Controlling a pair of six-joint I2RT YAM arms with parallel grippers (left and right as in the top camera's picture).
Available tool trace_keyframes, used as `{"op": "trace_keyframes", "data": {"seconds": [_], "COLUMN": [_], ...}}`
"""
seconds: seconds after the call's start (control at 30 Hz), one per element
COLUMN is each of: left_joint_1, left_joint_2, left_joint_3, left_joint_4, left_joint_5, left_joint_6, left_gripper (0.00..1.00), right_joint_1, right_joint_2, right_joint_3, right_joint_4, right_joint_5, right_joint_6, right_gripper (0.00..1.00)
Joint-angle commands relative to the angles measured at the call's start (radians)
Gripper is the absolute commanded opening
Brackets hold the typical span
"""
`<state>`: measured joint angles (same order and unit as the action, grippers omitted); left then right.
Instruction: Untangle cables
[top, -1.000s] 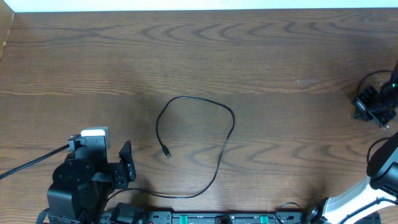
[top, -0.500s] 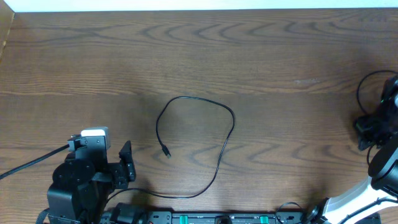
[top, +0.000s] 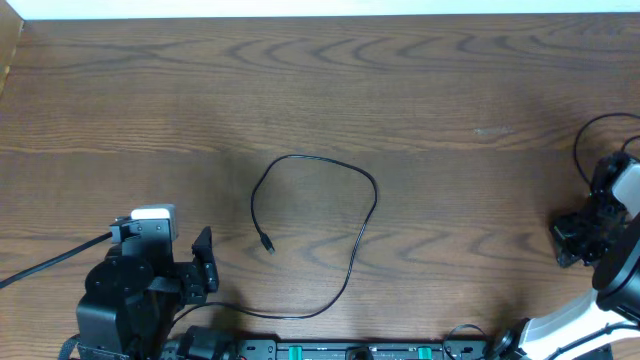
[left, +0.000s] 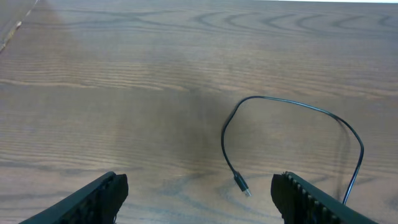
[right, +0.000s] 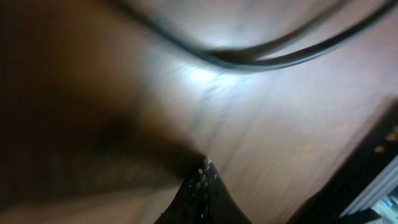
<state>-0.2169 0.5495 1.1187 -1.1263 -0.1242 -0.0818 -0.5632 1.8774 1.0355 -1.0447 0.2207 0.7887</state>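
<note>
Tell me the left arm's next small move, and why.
Probably ease the open left tool forward and down over the silvery plug tip of the thin black cable. That tip lies free on the brown wooden table ahead of the tool, and the cable forms one open loop.

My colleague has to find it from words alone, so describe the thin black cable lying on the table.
Look at the middle of the brown wooden table, a little right of the open left pincer. There a thin black cable lies in one loose open loop, ending in a small plug tip. It is far thinner than the arm wiring at the left edge.
</note>
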Motion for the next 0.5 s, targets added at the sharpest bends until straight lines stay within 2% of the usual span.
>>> {"op": "trace_keyframes", "data": {"seconds": [0.0,0.23,0.47], "left_joint_1": [0.004,0.004,0.004], "left_joint_2": [-0.002,-0.002,-0.002], "left_joint_3": [-0.002,-0.002,-0.002], "left_joint_4": [-0.004,-0.007,-0.011], "left_joint_5": [0.013,0.013,0.013], "left_joint_6": [-0.006,-0.006,-0.006], "left_gripper": [0.79,0.79,0.79], "right_joint_1": [-0.072,-0.245,-0.286], "right_joint_2": [0.026,0.026,0.026], "right_joint_3": [-0.037,-0.037,-0.037], "right_joint_4": [0.028,0.045,0.150], "right_joint_5": [0.073,0.054,-0.053], "right_joint_6": [0.042,0.040,-0.074], "right_gripper": [0.01,0.01,0.01]}}
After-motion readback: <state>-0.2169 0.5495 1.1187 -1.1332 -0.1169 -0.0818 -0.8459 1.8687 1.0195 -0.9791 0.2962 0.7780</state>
